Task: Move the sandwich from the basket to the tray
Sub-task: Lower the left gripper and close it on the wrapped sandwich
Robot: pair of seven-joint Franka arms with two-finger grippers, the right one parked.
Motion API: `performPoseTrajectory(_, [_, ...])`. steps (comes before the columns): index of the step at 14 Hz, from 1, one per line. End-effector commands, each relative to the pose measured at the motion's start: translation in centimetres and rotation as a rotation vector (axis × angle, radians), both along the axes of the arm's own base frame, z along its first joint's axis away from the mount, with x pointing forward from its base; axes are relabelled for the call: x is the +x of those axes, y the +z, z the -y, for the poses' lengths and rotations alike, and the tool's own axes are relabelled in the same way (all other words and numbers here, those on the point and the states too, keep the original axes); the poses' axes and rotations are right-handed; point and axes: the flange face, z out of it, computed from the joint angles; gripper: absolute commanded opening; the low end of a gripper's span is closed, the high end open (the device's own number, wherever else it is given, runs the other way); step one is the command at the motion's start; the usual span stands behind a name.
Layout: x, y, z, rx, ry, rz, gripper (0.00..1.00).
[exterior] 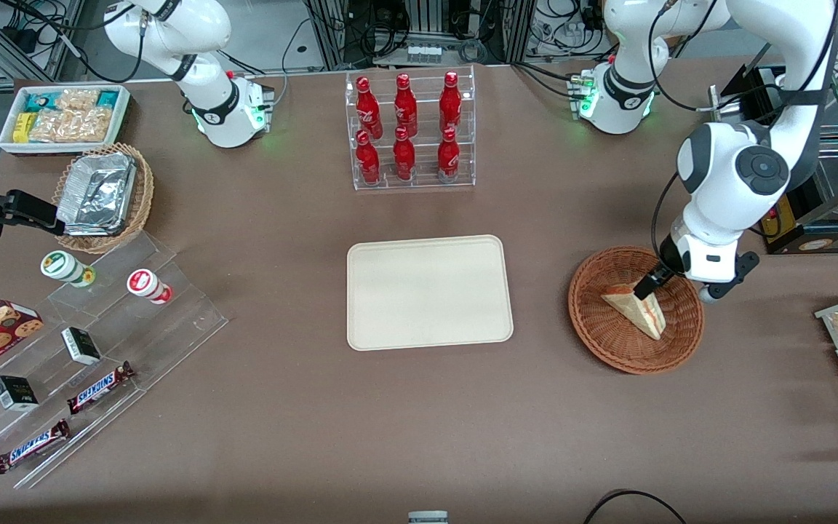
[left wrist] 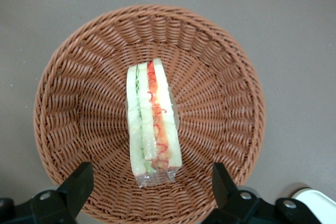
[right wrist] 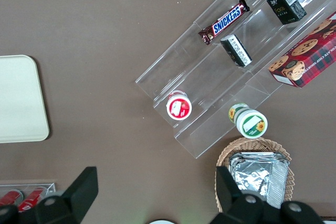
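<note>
One sandwich (exterior: 636,308) in one basket (exterior: 593,320) under the spread end effector (left wrist: 151,182).

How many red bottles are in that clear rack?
6, in the clear rack, farther from the front camera than the tray: three on its upper row, three on its lower. The open gripper hangs over the sandwich in the basket.

Left arm bent downward, its claw (left wrist: 149,182) spread wide, gripping nothing.
</note>
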Motion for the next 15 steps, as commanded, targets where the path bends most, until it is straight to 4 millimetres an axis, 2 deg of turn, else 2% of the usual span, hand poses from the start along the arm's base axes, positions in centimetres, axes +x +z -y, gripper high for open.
performPoseTrajectory(1, [-0.1,-2.1,0.2,-0.001,0.020,0.018,1.00])
performPoseTrajectory(4, [0.0,-4.7,0.2,-0.010,0.024,0.023,1.00])
performPoseTrajectory(9, [0.2,-7.5,0.3,-0.022,0.026,0.033,0.99])
performPoseTrajectory(10, [0.3,-7.6,0.2,-0.021,0.026,0.033,0.84])
performPoseTrajectory(12, [0.4,-7.2,0.1,-0.021,0.025,0.039,0.18])
performPoseTrajectory(13, [0.4,-7.3,0.1,-0.020,0.023,0.038,0.00])
performPoseTrajectory(15, [0.5,-6.4,-0.3,-0.017,0.021,0.049,0.00])
